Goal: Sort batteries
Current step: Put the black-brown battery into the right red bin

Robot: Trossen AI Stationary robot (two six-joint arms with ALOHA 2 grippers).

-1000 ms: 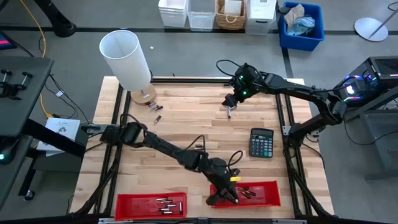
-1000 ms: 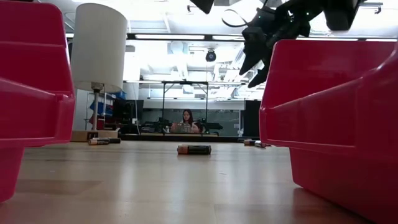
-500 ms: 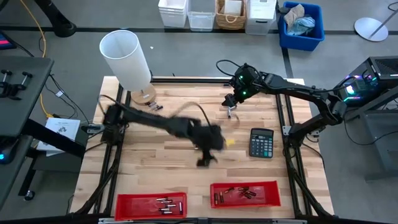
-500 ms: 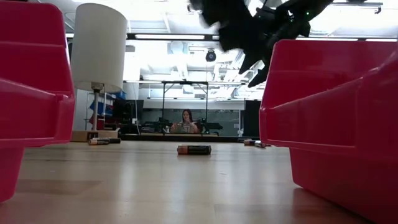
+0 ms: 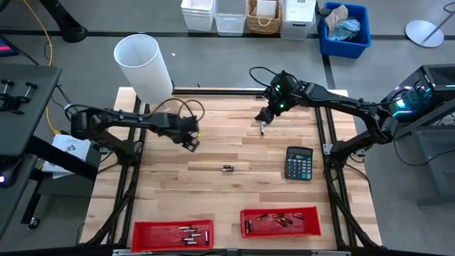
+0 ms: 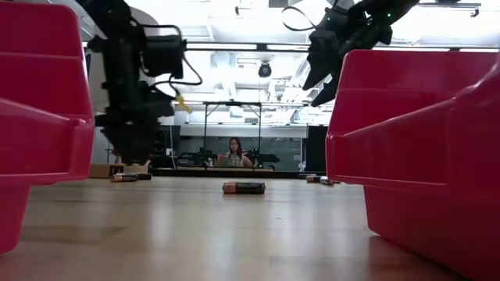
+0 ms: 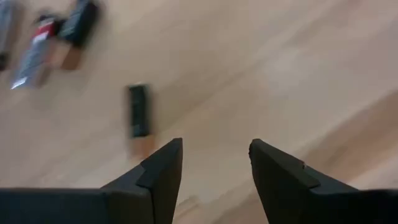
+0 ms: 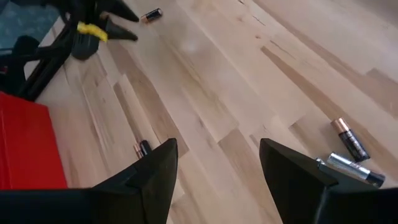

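Hovering with spread, empty fingers, the left gripper (image 5: 190, 141) blurs above loose batteries (image 7: 138, 111); right gripper (image 5: 263, 126) also spread, fingertips in view

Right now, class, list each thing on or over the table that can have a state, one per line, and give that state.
Left gripper: jaws open, empty, over the table's far left.
Right gripper: jaws open, empty, over the far middle.
Lone battery: lying flat mid-table, not in a tray.
Left red tray: holds several batteries.
Right red tray: holds several batteries.
Calculator: lying flat, keys up.
Lamp: standing upright.
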